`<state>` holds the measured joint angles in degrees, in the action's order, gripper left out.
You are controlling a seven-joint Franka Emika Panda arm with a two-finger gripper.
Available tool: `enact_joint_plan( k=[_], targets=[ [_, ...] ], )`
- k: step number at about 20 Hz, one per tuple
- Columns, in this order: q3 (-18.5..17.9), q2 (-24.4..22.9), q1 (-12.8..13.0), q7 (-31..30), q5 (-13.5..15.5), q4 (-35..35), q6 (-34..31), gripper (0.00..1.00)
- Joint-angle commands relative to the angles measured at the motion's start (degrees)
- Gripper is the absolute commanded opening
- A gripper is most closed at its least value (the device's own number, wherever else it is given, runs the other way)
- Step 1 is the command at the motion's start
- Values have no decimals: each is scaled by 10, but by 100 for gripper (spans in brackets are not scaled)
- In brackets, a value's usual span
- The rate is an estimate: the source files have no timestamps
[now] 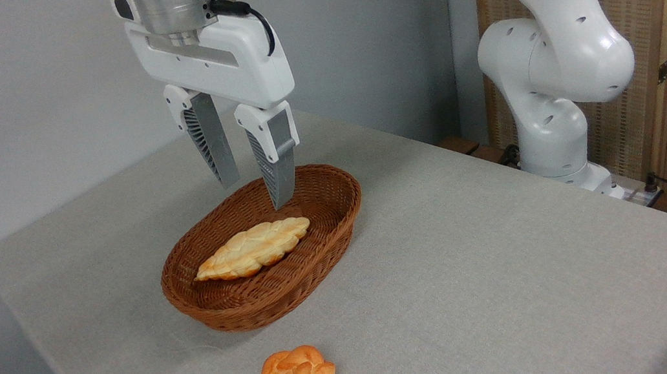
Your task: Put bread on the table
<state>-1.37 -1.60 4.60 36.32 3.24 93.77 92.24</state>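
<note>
The tool (255, 195) hangs parted and empty above the bread (253, 248) lying in the basket (316, 251).

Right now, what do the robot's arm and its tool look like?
The arm is glossy white with rounded joints and small dark holes. The tool has a white angular body under a brushed metal cylinder, with a black cable plugged in at the side. Its two fingers are grey, tapered and ribbed, on white mounts.

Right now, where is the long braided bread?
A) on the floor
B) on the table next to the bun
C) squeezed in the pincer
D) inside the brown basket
D: the bread lies inside the basket, while the open pincer hangs empty above it.
</note>
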Motion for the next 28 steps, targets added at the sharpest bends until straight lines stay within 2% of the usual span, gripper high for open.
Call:
enact_joint_plan(
  k=[1,18,24,28],
  targets=[
    [-5,-2,2,1,12,-3,-20,100],
    [3,-6,10,0,12,16,-19,100],
    [3,-18,39,-4,13,58,2,100],
    [2,-61,80,-28,17,153,92,100]
  ],
)
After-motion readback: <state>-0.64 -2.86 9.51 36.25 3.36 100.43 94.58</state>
